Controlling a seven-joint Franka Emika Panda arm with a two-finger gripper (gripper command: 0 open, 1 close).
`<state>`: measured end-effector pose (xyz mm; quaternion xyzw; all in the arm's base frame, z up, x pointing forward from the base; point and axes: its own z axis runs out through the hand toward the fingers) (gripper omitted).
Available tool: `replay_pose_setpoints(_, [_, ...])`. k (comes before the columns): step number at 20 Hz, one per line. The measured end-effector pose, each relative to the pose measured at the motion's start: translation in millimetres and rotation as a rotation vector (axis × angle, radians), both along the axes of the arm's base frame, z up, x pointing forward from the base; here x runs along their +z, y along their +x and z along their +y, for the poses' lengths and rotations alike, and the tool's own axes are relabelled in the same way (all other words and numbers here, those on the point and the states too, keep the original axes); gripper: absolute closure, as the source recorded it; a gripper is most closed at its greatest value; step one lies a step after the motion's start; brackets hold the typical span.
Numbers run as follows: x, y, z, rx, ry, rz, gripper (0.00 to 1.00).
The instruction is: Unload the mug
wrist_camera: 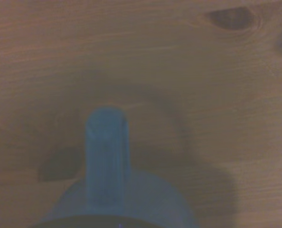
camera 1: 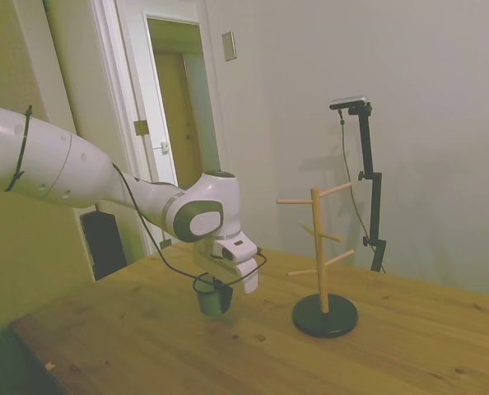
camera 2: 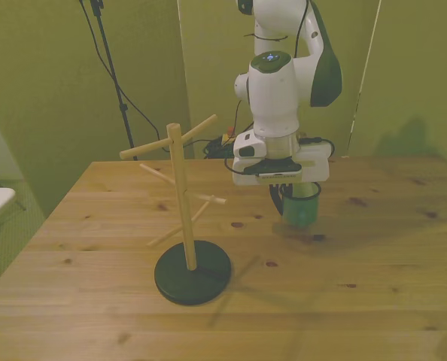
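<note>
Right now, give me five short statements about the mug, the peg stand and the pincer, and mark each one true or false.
1. The mug hangs on a peg of the wooden peg stand. False: it is off the stand, under the pincer.
2. The stand's pegs are all bare. True.
3. In the front view, the mug is to the right of the stand. True.
4. The stand has toppled onto the table. False: it stands upright on its black round base.
5. The mug lies on its side. False: it is upright, rim up.
</note>
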<state>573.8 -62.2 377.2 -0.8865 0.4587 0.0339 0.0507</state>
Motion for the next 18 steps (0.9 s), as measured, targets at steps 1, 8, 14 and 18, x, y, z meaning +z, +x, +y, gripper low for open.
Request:
replay_pose_setpoints(1, [-3,-1,1,0.001,0.001,0.011,1.0])
replay_pose_setpoints(8, [-23,-5,9,0.011,-0.007,0.052,1.0])
replay_pose_setpoints(14, [-25,-5,11,0.014,-0.015,0.056,1.0])
replay_pose_setpoints(18, [-25,-5,10,0.012,-0.015,0.057,0.0])
